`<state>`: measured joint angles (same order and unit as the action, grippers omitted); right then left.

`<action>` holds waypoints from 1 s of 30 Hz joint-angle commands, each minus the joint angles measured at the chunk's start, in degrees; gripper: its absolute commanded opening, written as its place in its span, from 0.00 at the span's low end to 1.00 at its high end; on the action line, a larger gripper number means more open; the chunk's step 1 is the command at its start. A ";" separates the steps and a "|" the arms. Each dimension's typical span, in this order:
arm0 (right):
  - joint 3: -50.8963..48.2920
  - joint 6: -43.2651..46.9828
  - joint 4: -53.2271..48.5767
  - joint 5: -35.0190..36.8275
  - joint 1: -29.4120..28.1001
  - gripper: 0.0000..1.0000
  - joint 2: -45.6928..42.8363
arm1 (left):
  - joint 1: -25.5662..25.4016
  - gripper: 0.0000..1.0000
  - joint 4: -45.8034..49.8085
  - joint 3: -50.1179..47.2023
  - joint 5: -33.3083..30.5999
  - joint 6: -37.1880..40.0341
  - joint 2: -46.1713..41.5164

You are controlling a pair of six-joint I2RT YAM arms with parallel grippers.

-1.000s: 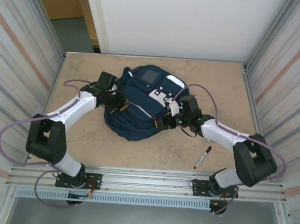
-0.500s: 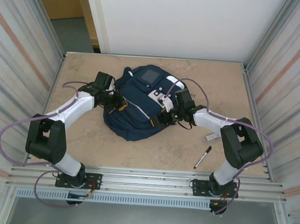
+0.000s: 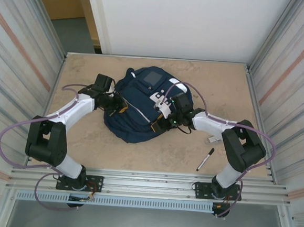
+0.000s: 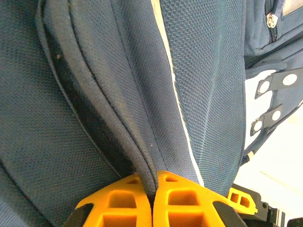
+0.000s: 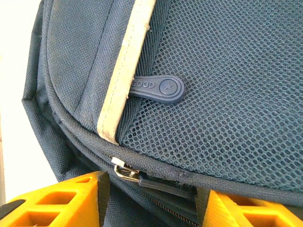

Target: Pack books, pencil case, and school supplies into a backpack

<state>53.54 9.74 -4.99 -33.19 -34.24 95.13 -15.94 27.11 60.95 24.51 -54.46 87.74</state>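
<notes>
With the backpack (image 3: 141,99) lying mid-table, our left gripper (image 4: 152,188) pinches a fold on its left side, and we see our right gripper (image 5: 151,202), fingers spread, straddling the zipper pull (image 5: 157,186), the zip running finger to finger.

My left gripper (image 4: 152,183) was clamped on a backpack (image 4: 142,94) fold; my right gripper (image 5: 152,191) had its fingers spread apart.

Light is bright and even, leaving soft, short shadows beside the backpack (image 3: 135,124) on the table (image 3: 154,157). The top view is sharp, its side walls (image 3: 17,82) splayed outward. Both wrist views show crisp weave; the table behind is blown out white.
</notes>
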 commanded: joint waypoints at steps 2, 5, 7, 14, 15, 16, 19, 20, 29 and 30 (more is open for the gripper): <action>-1.95 0.18 3.22 -1.58 -1.52 0.42 -1.73 | -0.31 0.00 -2.63 -1.18 4.74 -1.41 -3.08; -3.29 -1.96 6.29 -0.49 -2.19 0.24 -2.49 | -0.30 0.00 -3.39 -1.79 4.75 -1.95 -3.14; -3.42 -2.77 6.79 -0.38 -2.65 0.11 -2.39 | -0.32 0.00 -4.06 -2.17 4.94 -2.37 -3.10; -5.55 -0.84 8.54 2.63 -6.87 0.00 -4.22 | -0.29 0.00 -6.18 -3.96 4.43 -4.06 -3.71; -5.85 0.01 8.48 2.95 -7.52 0.00 -4.66 | -0.30 0.00 -6.28 -4.13 4.40 -4.16 -3.72; -5.91 0.62 8.51 3.03 -8.06 0.00 -5.06 | -0.31 0.00 -6.28 -4.09 4.48 -4.16 -3.72; -5.87 1.19 8.83 3.30 -9.76 0.00 -5.68 | -0.37 0.00 -6.37 -4.12 4.57 -4.42 -3.55; -5.58 0.95 9.13 3.92 -10.70 0.00 -5.62 | -0.40 0.00 -6.66 -4.19 4.53 -4.60 -3.52; 1.46 -24.22 16.18 24.50 -22.54 0.00 2.46 | -2.22 0.00 -11.50 -7.29 3.56 -8.05 -3.89; 2.21 -26.64 16.89 26.87 -24.21 0.03 3.23 | -2.50 0.00 -12.03 -7.69 3.36 -8.47 -3.94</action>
<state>51.29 -5.78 3.92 -13.15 -53.80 95.85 -15.86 18.22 54.70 23.99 -60.42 85.89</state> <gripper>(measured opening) 0.045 0.053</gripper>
